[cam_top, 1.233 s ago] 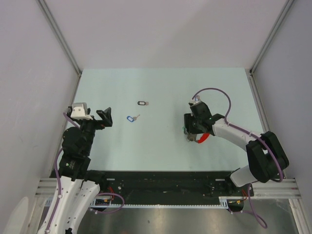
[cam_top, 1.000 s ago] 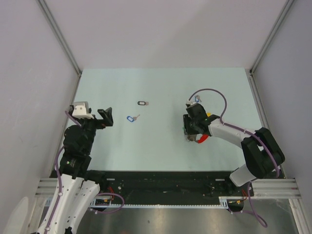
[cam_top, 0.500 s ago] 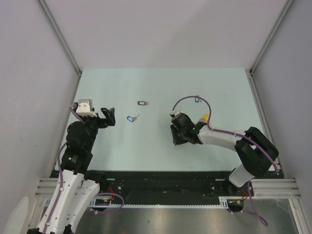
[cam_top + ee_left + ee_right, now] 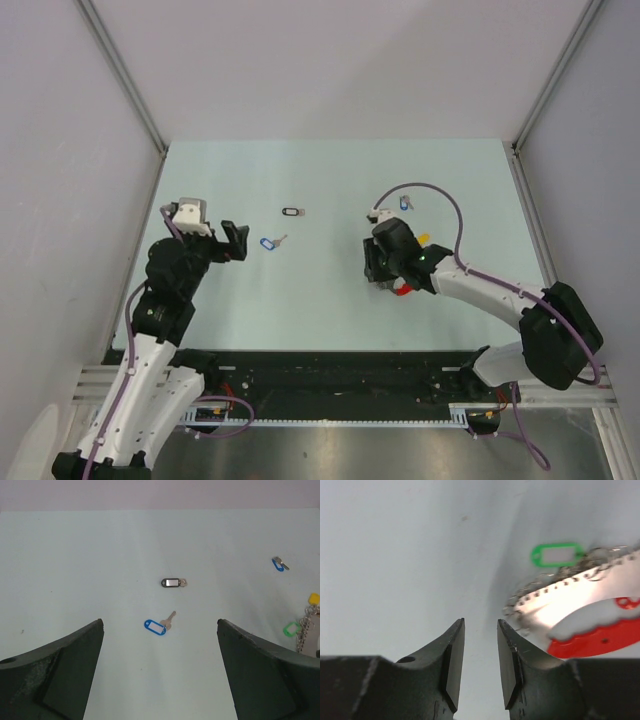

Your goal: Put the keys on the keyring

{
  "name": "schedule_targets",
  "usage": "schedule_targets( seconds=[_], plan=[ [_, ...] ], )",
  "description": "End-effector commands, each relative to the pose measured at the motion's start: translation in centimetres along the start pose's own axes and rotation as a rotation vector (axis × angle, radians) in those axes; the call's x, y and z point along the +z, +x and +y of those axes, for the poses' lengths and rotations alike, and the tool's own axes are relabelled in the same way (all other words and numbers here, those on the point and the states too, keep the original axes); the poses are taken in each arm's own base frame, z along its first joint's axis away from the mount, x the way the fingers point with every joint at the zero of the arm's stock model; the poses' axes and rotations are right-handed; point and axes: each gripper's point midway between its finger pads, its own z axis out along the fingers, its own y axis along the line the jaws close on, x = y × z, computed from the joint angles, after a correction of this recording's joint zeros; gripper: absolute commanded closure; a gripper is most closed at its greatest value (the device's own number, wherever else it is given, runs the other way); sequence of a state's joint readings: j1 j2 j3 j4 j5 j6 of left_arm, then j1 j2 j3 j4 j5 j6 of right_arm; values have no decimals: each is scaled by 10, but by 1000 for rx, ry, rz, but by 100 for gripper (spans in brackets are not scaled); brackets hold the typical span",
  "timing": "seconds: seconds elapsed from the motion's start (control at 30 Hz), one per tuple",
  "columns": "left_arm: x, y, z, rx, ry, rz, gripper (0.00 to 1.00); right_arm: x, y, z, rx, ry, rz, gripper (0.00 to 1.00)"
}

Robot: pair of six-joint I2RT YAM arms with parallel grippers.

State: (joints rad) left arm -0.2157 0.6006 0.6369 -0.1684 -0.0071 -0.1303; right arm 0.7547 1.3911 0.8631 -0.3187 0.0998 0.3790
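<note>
A blue-tagged key [image 4: 267, 243] [image 4: 156, 626] lies at mid-left of the table, with a black-tagged key [image 4: 292, 211] [image 4: 172, 582] just beyond it. Another blue-tagged key [image 4: 404, 204] [image 4: 278, 564] lies farther right. My left gripper [image 4: 232, 240] [image 4: 160, 621] stands wide open, close to the left of the first blue key, holding nothing. The keyring [image 4: 402, 290] [image 4: 600, 637], with its red band, silver chain and green tag [image 4: 556, 554], lies beside my right gripper [image 4: 378, 272] [image 4: 480, 620]. Its jaws are narrowly apart with nothing between them. The keyring rests just right of the right finger.
A yellow tag [image 4: 425, 238] [image 4: 313, 598] of the cluster shows by the right arm's cable. Grey walls bound the pale table [image 4: 330, 170] on the left, back and right. A black rail runs along the near edge.
My right gripper swung left, then came back right next to the keyring, which shifted slightly left. My left arm has moved right, toward the blue-tagged key.
</note>
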Motion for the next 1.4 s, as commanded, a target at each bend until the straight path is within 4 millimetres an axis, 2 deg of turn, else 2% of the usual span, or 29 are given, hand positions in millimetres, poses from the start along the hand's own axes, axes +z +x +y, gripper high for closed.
schedule_targets(
  seconds=[0.0, 0.03, 0.07, 0.13, 0.2, 0.47, 0.7, 0.83, 0.9, 0.97, 1.13, 1.3, 1.37],
  plan=[
    [3, -11, -17, 23, 95, 5, 0, 5, 11, -60, 86, 135, 39, 62],
    [4, -9, -18, 29, 97, 13, 0, 6, 11, -63, 107, 124, 35, 62],
    [5, -8, -17, 31, 97, 19, 0, 8, 23, -65, 128, 102, 63, 63],
    [7, -5, -18, 34, 102, 36, 0, 11, 26, -72, 169, 87, 63, 63],
    [9, -2, -19, 40, 110, 47, 0, 13, 37, -68, 192, 36, 97, 63],
    [13, 5, -25, 48, 148, 77, 0, 16, 39, -51, 201, -74, 87, 65],
    [15, 8, -24, 52, 146, 92, 0, 15, 30, -51, 192, -70, 41, 65],
    [16, 11, -25, 54, 150, 103, 0, 22, 35, -52, 182, -61, 57, 65],
    [17, 12, -26, 53, 157, 105, 0, 27, 37, -53, 168, -60, 61, 68],
    [17, 13, -29, 52, 175, 110, 0, 28, 38, -51, 157, -66, 65, 77],
    [18, 16, -31, 56, 193, 122, 0, 23, 42, -32, 79, -132, 77, 99],
    [18, 18, -37, 60, 226, 130, 0, 11, 51, 2, -52, -258, 92, 100],
    [19, 18, -37, 61, 229, 133, 1, 7, 61, 16, -108, -312, 118, 100]
  ],
)
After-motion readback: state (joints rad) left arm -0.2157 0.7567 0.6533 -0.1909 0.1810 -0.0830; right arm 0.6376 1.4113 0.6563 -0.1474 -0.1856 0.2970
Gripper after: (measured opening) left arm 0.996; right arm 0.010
